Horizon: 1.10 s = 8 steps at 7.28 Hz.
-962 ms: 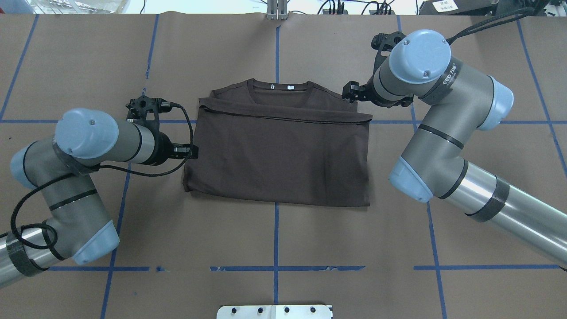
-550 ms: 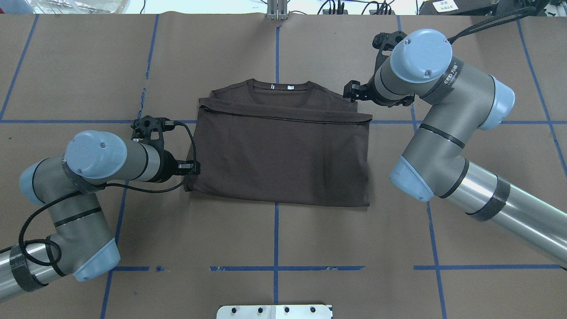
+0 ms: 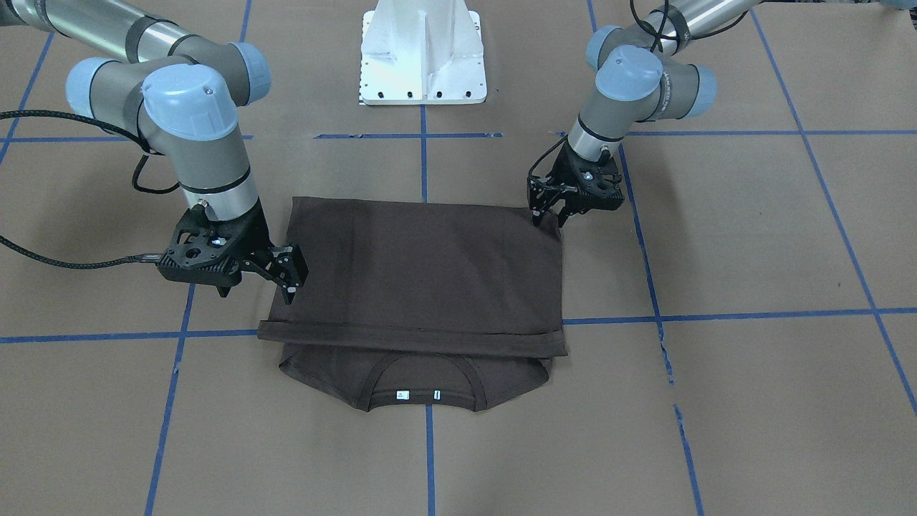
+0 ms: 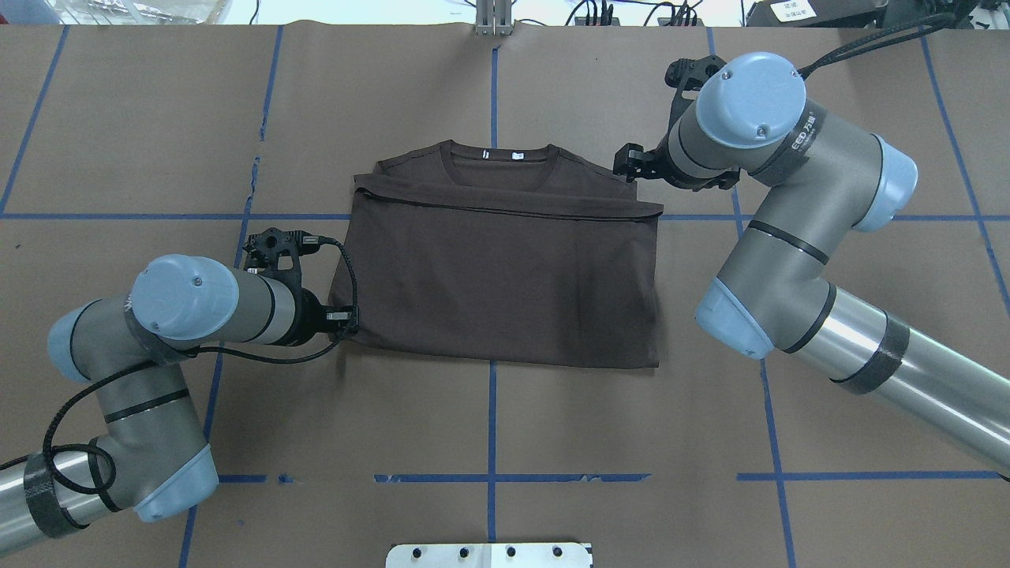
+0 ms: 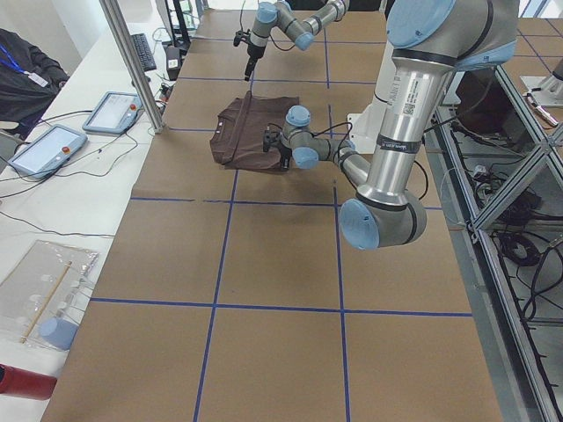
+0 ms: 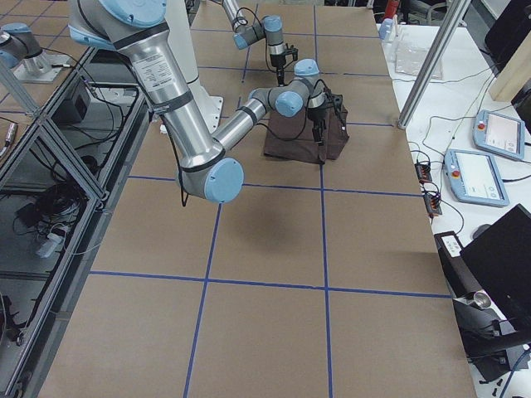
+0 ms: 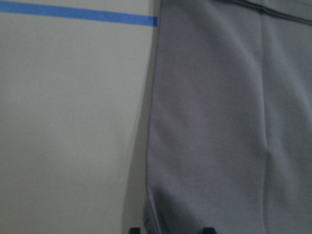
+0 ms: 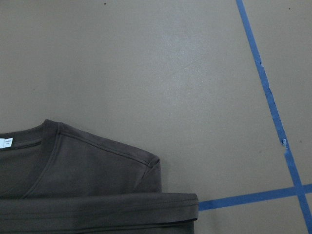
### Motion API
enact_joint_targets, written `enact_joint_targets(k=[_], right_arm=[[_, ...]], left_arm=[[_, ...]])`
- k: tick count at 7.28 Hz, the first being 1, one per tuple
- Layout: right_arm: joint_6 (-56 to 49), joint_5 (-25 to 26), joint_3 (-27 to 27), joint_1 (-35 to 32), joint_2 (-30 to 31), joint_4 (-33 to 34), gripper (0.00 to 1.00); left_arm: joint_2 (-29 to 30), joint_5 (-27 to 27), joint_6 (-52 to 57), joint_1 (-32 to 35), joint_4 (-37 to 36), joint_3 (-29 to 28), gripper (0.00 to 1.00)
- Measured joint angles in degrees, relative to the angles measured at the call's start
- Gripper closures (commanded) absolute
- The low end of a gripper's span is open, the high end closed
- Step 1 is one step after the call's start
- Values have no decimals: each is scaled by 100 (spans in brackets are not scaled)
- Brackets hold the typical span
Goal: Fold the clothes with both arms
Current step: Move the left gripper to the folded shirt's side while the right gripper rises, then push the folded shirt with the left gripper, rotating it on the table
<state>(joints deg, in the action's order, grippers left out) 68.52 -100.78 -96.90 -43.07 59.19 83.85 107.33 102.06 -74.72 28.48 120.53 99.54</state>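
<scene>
the folded dark brown-grey t-shirt [image 4: 505, 276] is lying mid-table; the black left gripper [image 4: 349, 319], jaws apart and empty, is straddling its near-left corner, seemingly to pinch it; the black right gripper [image 4: 625, 162], likewise parted, is hovering beside the shoulder.

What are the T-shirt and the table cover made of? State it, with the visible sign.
T-shirt: looks like soft matte knit, probably cotton jersey; it lies limp in flat folds, hems stitched. Table cover: seems brown kraft paper, matte, faintly shiny, with blue tape stuck on.
</scene>
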Motion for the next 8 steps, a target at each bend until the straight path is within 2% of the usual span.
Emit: enact_joint_targets(k=[4, 6, 7, 8], right_arm=[[7, 3, -4, 1, -2, 0, 0], [18, 7, 3, 7, 4, 0, 0], [20, 11, 13, 8, 7, 0, 0], [33, 15, 19, 8, 10, 0, 0]], left_arm=[[10, -104, -62, -26, -10, 74, 100], [38, -121, 532, 531, -40, -100, 100], [158, -123, 975, 925, -38, -374, 100], [485, -125, 1328, 1301, -15, -896, 100]])
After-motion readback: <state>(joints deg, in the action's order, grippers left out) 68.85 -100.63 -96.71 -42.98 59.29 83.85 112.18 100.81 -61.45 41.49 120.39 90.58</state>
